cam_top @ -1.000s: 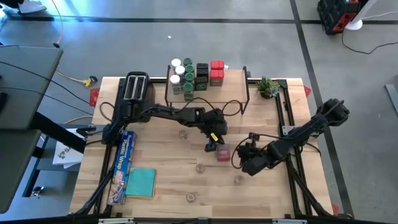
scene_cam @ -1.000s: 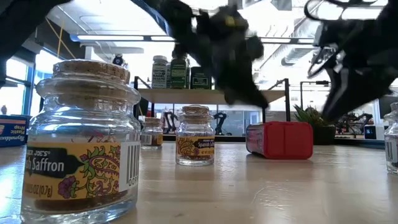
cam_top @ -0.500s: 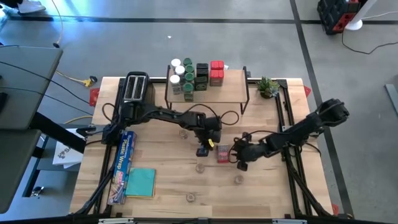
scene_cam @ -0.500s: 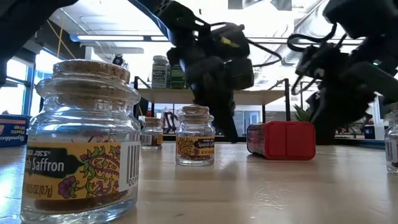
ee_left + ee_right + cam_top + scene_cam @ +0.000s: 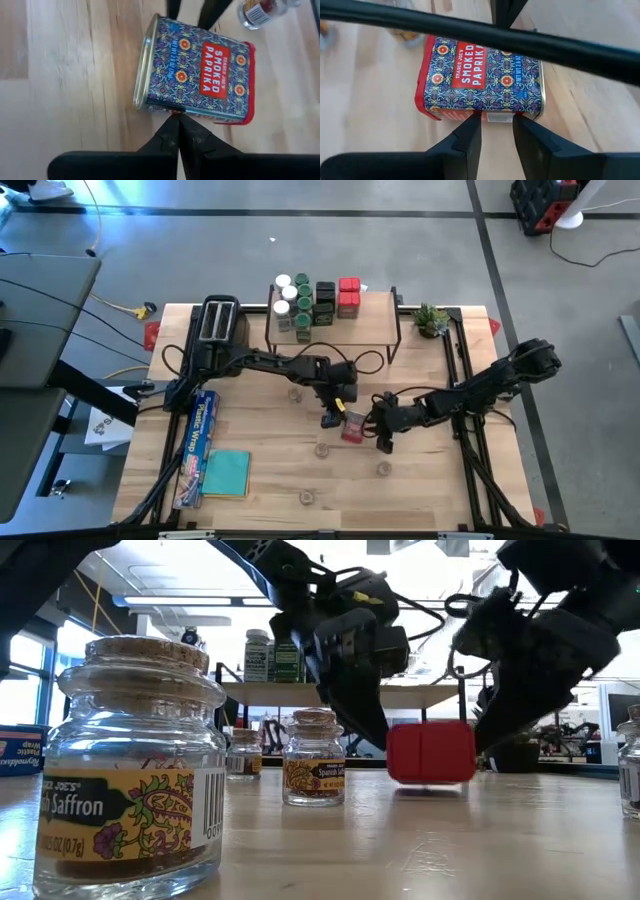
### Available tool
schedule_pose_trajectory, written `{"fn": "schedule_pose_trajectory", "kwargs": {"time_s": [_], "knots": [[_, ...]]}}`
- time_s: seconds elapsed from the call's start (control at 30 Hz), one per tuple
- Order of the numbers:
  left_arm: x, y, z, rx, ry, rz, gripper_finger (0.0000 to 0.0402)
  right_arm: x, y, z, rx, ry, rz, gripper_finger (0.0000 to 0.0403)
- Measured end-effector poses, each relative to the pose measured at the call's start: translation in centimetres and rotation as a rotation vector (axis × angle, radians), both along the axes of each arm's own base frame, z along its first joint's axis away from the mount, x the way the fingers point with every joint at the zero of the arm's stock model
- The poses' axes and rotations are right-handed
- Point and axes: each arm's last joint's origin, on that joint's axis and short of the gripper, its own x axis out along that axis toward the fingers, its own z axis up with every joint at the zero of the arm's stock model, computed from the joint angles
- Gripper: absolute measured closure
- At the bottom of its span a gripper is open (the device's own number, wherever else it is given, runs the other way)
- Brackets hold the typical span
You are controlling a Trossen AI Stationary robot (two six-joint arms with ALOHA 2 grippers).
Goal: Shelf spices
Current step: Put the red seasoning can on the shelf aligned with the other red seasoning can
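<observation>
Your paprika tin [image 5: 351, 430] sits mid-counter [image 5: 270, 470], caught between both arms and tipped up off the wood in the low view. Your left claw [image 5: 178, 131] has its fingers pressed together, tips touching one long side of the tin. Your right claw [image 5: 493, 122] is a little open, its fingers [image 5: 470, 135] against the opposite side, gripping nothing. Saffron jars [image 5: 314, 758] stand nearby. The other spices [image 5: 312, 302] are grouped on the shelf [image 5: 370, 320] at the far edge.
</observation>
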Motion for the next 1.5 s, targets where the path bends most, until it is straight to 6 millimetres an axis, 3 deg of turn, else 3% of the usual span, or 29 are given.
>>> {"fn": "schedule_pose_trajectory", "kwargs": {"time_s": [0.27,0.4,0.57,0.73,0.93,1.1,1.2,1.5], "knots": [[-0.2,-0.1,2.2,-0.196,0.006,0.038,0.0401,0.2,0.2,0.3,0.194,-0.007,-0.134,0.0297],[-0.3,-0.5,2.3,-0.303,0.032,-0.002,0.0401,0.1,-0.1,1.0,0.231,-0.047,-0.220,0.0297],[-0.5,-1.3,1.8,-0.265,0.079,0.024,0.0401,0.3,-0.2,2.6,0.253,-0.137,-0.289,0.0297],[-0.8,-1.1,1.6,-0.174,0.117,0.088,0.0401,0.0,-0.3,2.3,0.196,-0.101,-0.264,0.0297],[-0.6,-2.0,1.9,-0.166,0.075,0.053,0.0401,-1.0,1.2,2.9,0.036,-0.102,-0.061,0.0297],[0.3,-2.8,2.3,-0.118,-0.033,0.049,0.0401,-2.5,4.1,3.4,-0.223,-0.124,0.305,0.0297],[0.6,-2.3,2.2,-0.109,-0.062,0.073,0.0401,-3.0,5.2,2.9,-0.279,-0.106,0.477,0.0297],[0.9,-1.0,0.1,-0.120,0.001,0.133,0.0401,-2.8,5.7,1.6,-0.308,-0.062,0.548,0.0268]]}}
